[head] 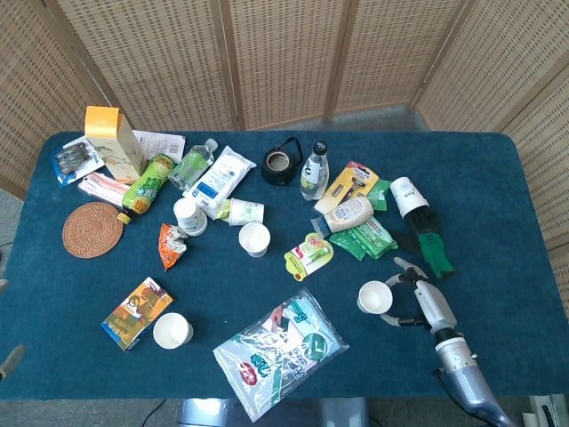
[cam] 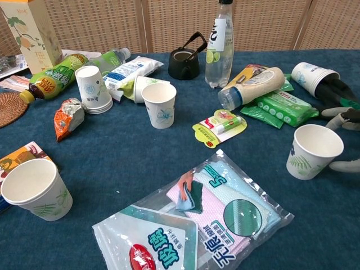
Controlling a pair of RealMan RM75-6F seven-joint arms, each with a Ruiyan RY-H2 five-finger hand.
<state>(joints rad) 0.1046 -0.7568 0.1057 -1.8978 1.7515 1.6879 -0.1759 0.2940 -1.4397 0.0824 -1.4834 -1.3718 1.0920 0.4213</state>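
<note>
The right hand [head: 420, 301] cups its spread fingers around the leaf-printed paper cup [cam: 313, 151], grasp barely begun; the cup stands unlifted on the table [head: 498, 205].

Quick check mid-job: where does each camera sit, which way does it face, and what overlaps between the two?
Head view: high above the near table edge, looking steeply down on the whole blue table; the right hand and forearm show at lower right, fingers around a paper cup.
Chest view: low at the near edge, looking across the tabletop toward the wicker screens; only the right hand's fingers show at the right border.
Shared: that paper cup, the right hand, the cloth pack.
</note>
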